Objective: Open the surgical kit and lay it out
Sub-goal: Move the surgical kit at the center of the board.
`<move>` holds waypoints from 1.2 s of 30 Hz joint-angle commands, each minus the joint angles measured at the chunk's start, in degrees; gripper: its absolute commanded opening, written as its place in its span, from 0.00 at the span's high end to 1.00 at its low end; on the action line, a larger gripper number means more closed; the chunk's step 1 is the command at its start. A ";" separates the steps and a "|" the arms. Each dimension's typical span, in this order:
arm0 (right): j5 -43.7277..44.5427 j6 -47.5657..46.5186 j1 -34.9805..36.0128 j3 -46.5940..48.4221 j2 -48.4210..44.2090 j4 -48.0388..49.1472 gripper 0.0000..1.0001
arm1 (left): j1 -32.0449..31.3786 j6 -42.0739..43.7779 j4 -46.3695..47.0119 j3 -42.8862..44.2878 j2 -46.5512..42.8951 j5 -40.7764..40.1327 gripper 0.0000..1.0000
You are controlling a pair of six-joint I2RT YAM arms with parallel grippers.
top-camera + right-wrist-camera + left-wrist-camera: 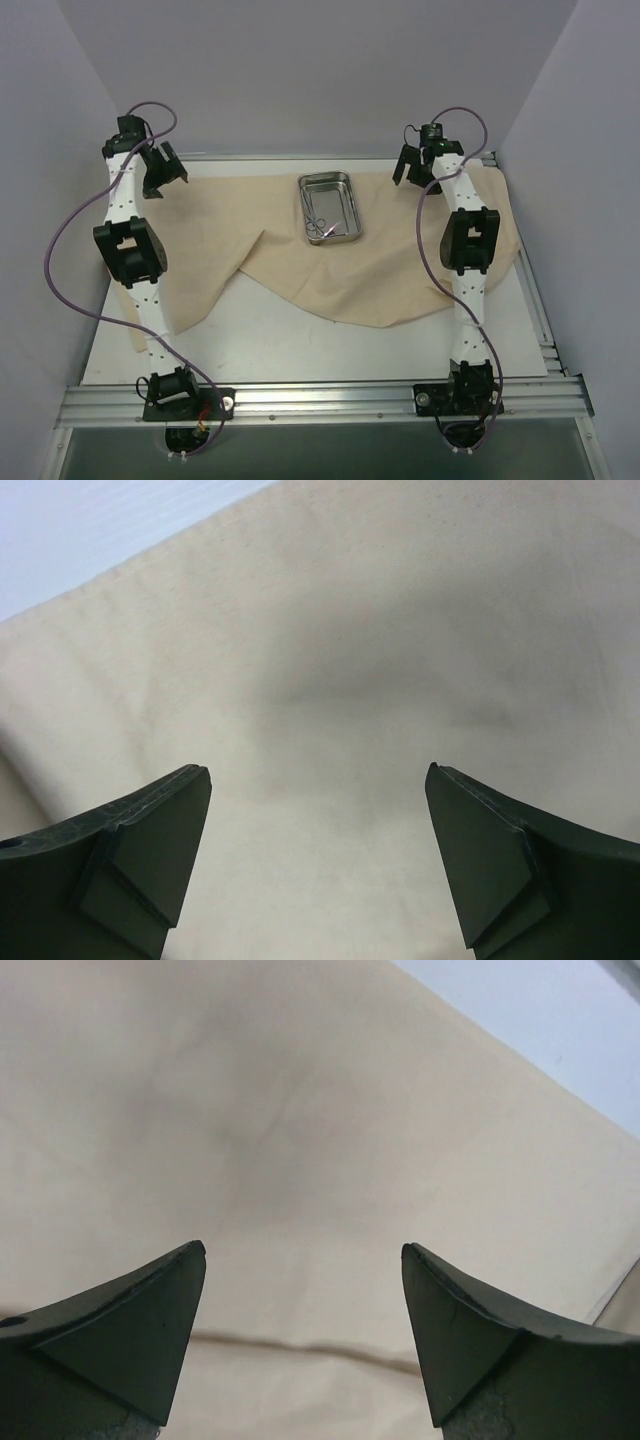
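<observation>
The surgical kit's tan cloth wrap (300, 265) lies spread over the far half of the table, with its near edge hanging in loose folds. A small shiny steel tray (329, 208) sits on the cloth near the back middle and holds thin metal instruments (318, 224). My left gripper (160, 168) hovers open over the cloth's far left corner. My right gripper (412, 162) hovers open between the tray and the far right corner. In the left wrist view the gripper (303, 1250) has only cloth (280, 1120) below its spread jaws. The right wrist view shows the same: gripper (318, 772) open over bare cloth (360, 660).
White table surface (300, 350) shows in front of the cloth. Grey walls close in at left, right and back. A metal rail (320, 400) with both arm bases runs along the near edge, and another rail (535, 300) lines the right side.
</observation>
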 commanded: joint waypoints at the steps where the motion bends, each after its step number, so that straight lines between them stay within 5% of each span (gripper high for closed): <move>1: -0.51 0.47 1.98 -1.31 -9.65 -4.59 0.07 | -4.66 2.11 -7.12 -6.01 -7.36 -9.63 0.12; 7: 5.72 -3.74 5.93 -11.58 -13.27 -6.44 0.07 | -6.60 2.11 -13.45 -9.46 -5.62 -14.39 0.12; 15: 5.82 -3.22 6.38 -23.11 -13.97 -3.02 0.09 | -7.92 3.26 -20.75 0.56 8.62 -16.06 0.16; 26: 4.06 -1.56 5.85 -23.21 -8.79 -2.31 0.08 | -5.46 4.39 -19.26 9.71 18.29 -13.69 0.15; 36: 13.53 -2.08 5.59 -15.82 -21.42 -16.00 0.02 | -5.63 2.73 -17.33 2.25 -2.16 -15.81 0.07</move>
